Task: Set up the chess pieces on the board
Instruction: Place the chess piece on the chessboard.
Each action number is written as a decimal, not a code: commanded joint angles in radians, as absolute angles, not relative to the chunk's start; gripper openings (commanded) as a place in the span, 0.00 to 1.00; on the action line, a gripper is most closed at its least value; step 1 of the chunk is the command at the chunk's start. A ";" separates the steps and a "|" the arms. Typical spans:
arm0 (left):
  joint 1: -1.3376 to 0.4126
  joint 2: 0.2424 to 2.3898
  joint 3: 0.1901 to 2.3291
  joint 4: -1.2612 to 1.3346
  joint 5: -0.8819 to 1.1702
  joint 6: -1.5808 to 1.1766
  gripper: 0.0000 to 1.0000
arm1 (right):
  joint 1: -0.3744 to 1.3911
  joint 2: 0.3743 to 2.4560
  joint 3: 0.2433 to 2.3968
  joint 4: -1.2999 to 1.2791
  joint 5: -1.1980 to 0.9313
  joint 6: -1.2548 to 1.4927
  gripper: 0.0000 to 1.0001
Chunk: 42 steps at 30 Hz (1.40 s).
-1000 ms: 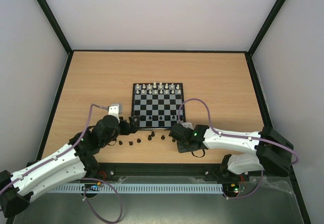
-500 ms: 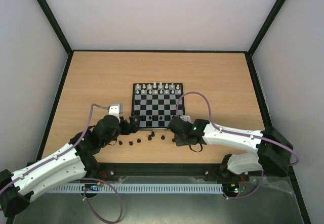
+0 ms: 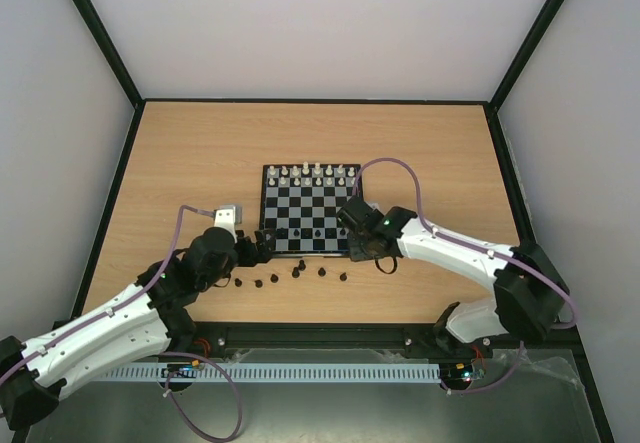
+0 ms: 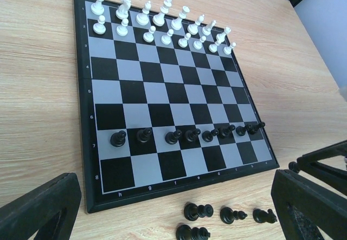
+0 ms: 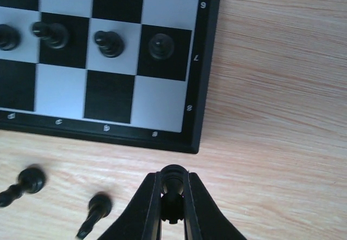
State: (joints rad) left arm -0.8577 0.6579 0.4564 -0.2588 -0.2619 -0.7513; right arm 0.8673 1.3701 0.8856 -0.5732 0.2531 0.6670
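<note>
Starting on your right side, your right gripper [image 5: 173, 179] is clamped on a small black piece [image 5: 173, 172], its head poking up between the closed fingers. In the wrist view that piece hangs over bare table [image 5: 271, 115] just outside the near right corner of the board [image 5: 203, 77]. Your left gripper [image 3: 262, 247] sits at the board's near left corner with its jaws spread wide and nothing between them. On the board, the white pieces [image 4: 157, 26] fill the two far rows, and the black pawns [image 4: 184, 136] stand in a line along the second row from the near edge. The nearest row has no pieces on it. Several loose black pieces [image 4: 230, 215] stand upright on the wood just in front of the board's near edge.
</note>
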 commanded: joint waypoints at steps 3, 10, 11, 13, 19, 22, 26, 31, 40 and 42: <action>-0.845 0.636 0.443 -0.261 -0.278 -0.740 0.99 | 0.804 1.443 0.923 -0.575 0.213 0.561 0.01; -0.840 0.638 0.441 -0.260 -0.277 -0.739 0.99 | 0.786 1.517 0.968 -0.556 0.192 0.521 0.01; -0.840 0.638 0.440 -0.259 -0.276 -0.741 0.99 | 0.783 1.527 0.972 -0.554 0.187 0.517 0.01; -0.840 0.637 0.442 -0.259 -0.275 -0.742 0.99 | 0.775 1.544 0.977 -0.544 0.179 0.508 0.01; -0.839 0.633 0.442 -0.266 -0.276 -0.746 0.99 | 0.755 1.579 0.987 -0.524 0.161 0.487 0.01; -0.838 0.632 0.441 -0.267 -0.276 -0.747 0.99 | 0.752 1.589 0.990 -0.516 0.159 0.480 0.01; -0.838 0.634 0.442 -0.267 -0.276 -0.747 0.99 | 0.748 1.600 0.995 -0.510 0.150 0.473 0.01; -0.839 0.637 0.444 -0.264 -0.278 -0.746 0.99 | 0.749 1.611 1.001 -0.503 0.143 0.467 0.01; -0.839 0.646 0.444 -0.258 -0.278 -0.742 0.99 | 0.748 1.634 1.008 -0.496 0.138 0.459 0.01; -0.838 0.649 0.445 -0.258 -0.279 -0.742 0.99 | 0.749 1.640 1.009 -0.494 0.140 0.457 0.01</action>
State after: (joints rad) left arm -0.8455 0.6434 0.4541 -0.2604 -0.2630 -0.7486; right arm 0.7525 1.6100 0.9909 -0.4831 0.1490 0.4725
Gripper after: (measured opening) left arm 0.990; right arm 0.079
